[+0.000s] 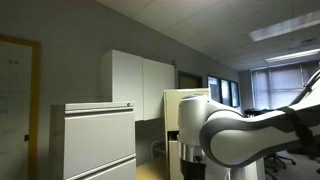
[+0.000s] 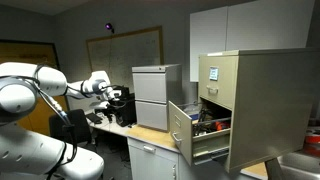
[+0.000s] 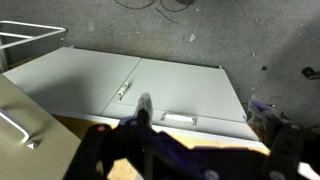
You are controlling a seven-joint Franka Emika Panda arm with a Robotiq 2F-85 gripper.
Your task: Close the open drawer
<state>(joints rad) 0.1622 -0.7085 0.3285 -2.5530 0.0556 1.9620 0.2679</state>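
Jutting leftward from its cabinet (image 2: 265, 100), the drawer (image 2: 183, 128) (long axis horizontal); claw (image 2: 108, 90) open.

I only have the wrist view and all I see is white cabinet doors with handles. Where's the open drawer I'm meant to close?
Observer: It's at the left edge of your picture, the beige front with a handle. In an exterior view the drawer stands pulled out of the tall beige cabinet.
Operator: How is my end effector placed relative to it?
Observer: The end effector hangs well apart from it, out in front of the drawer.
Operator: Is any other drawer of that beige cabinet open?
Observer: None that shows. The top drawer just above the open one sits flush and closed.
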